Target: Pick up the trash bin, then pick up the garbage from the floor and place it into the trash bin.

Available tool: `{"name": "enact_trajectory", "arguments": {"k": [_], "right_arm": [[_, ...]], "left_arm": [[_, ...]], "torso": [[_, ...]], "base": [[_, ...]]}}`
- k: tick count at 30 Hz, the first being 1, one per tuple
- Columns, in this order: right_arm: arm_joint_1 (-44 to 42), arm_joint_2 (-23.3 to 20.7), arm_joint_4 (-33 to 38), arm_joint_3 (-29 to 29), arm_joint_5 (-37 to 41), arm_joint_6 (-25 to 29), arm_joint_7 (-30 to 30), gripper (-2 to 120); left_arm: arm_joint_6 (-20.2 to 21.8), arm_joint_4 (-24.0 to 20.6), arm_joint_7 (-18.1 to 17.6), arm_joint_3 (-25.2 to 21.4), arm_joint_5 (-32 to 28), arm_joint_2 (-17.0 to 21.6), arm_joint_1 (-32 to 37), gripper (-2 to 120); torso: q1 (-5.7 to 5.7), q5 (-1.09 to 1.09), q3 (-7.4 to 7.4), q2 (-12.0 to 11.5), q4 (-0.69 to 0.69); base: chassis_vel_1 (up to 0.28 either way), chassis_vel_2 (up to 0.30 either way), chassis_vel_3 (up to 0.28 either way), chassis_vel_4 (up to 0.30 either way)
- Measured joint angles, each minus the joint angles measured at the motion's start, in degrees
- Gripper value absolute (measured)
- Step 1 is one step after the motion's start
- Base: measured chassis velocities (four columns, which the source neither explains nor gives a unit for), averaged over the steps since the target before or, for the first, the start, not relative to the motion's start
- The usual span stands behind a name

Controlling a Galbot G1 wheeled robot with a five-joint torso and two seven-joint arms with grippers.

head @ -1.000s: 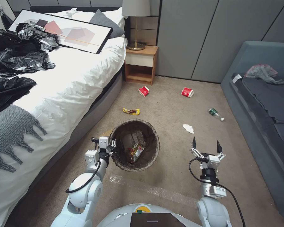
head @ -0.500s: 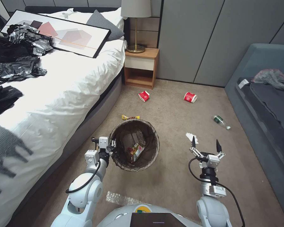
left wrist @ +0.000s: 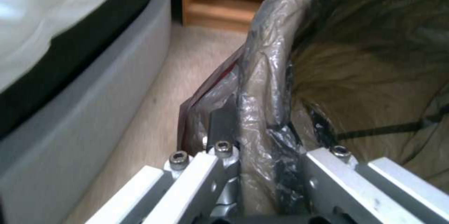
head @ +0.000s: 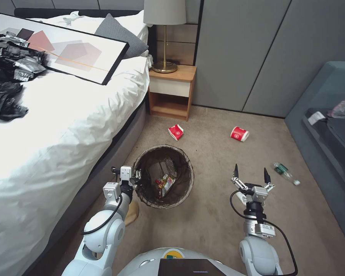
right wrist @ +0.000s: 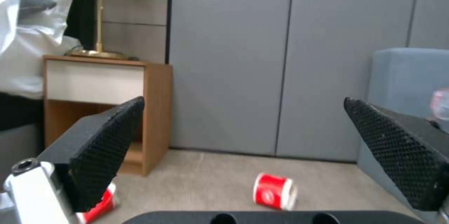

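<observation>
Trash bin (head: 164, 176) holds yellow wrapper (head: 164, 184); left gripper (head: 136, 179) clamped on its rim; right gripper (head: 250, 176) apart beside bin, wrist facing red cup (right wrist: 275, 191).

Even, soft indoor light, no harsh shadows. White duvet (head: 57, 126) bright, near glare. Left wrist view blurred; crinkled translucent brown bin liner (left wrist: 266, 76) out of focus, faint sheen.

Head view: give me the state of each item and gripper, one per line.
trash bin: held, upright, wrappers inside
left gripper: clamped on bin rim
right gripper: open, empty
left cup: on its side
right cup: on its side
bottle: lying flat
</observation>
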Motion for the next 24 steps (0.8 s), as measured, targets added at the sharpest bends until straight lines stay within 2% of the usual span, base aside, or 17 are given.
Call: {"name": "enact_trajectory", "arguments": {"k": [6, 18, 24], "right_arm": [[0.40, -0.53, -0.11, 0.58, -0.02, 0.33, -0.94, 100], [1.50, -0.99, -0.81, 1.48, -1.68, 0.93, -0.34, 100], [0.99, -0.94, -0.86, 1.78, -3.10, -0.64, 0.13, 100]], "left_arm": [[0.02, -0.15, -0.02, -0.01, 0.04, 0.13, 0.02, 0], [0.14, -0.33, -0.04, 0.07, 0.05, 0.17, 0.04, 0], [0.16, -0.31, -0.05, 0.06, 0.06, 0.16, -0.01, 0]], "torso": [[0.01, -0.03, 0.01, -0.01, -0.01], [-0.01, -0.02, -0.01, 0.00, 0.00], [-0.01, -0.02, -0.01, 0.00, -0.01]], "base": [[-0.194, 0.182, 0.186, -0.153], [0.034, -0.026, -0.038, 0.028], [0.000, 0.000, 0.000, 0.000]]}}
